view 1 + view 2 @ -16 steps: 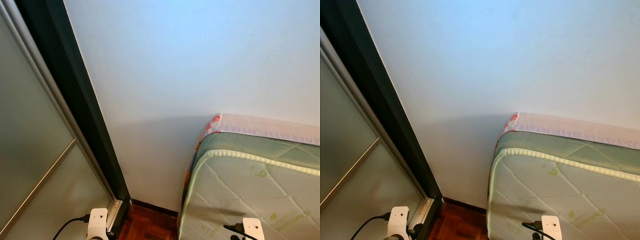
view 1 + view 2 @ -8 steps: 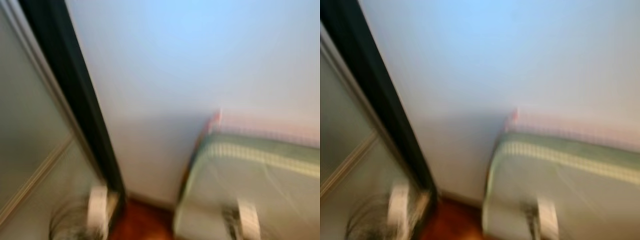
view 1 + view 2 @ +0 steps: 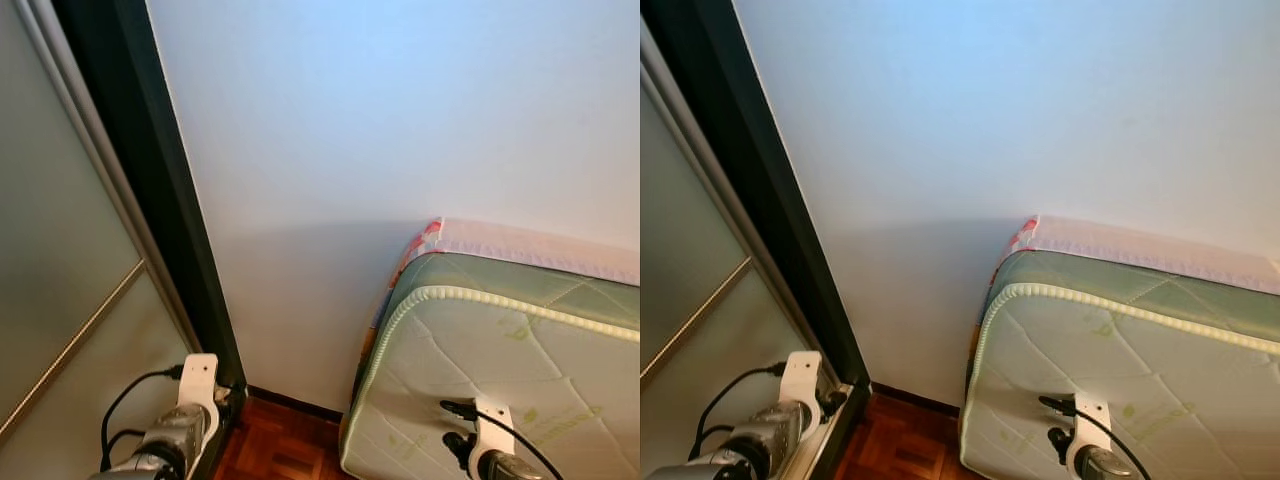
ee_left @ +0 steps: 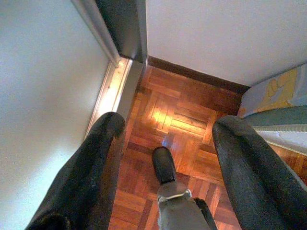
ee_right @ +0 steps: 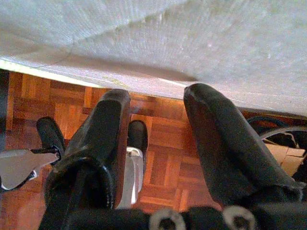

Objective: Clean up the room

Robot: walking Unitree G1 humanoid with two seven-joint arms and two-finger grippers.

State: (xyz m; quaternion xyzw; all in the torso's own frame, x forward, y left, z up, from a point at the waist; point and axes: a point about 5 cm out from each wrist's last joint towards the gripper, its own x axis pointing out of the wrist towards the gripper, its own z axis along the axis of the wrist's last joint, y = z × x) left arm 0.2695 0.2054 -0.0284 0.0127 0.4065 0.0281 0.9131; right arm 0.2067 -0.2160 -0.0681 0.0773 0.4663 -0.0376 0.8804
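Observation:
No loose item to tidy shows here. My left gripper (image 4: 168,122) hangs open above the parquet floor (image 4: 182,110), with nothing between its fingers (image 4: 103,143). My right gripper (image 5: 158,96) is open too and holds nothing, hanging beside the edge of the green-and-white quilted mattress (image 3: 500,350). In the head views the left arm (image 3: 185,440) and right arm (image 3: 490,455) reach up from the bottom edge.
A blank white wall (image 3: 380,130) stands straight ahead. A frosted sliding door with a dark frame (image 3: 150,190) is on the left, its floor track (image 4: 110,91) beside my foot (image 4: 164,164). The mattress fills the right. Cardboard and cables (image 5: 283,148) lie near it.
The camera moved, blurring the view half a second ago. The scene has shifted slightly, and more of both arms now shows at the bottom edge.

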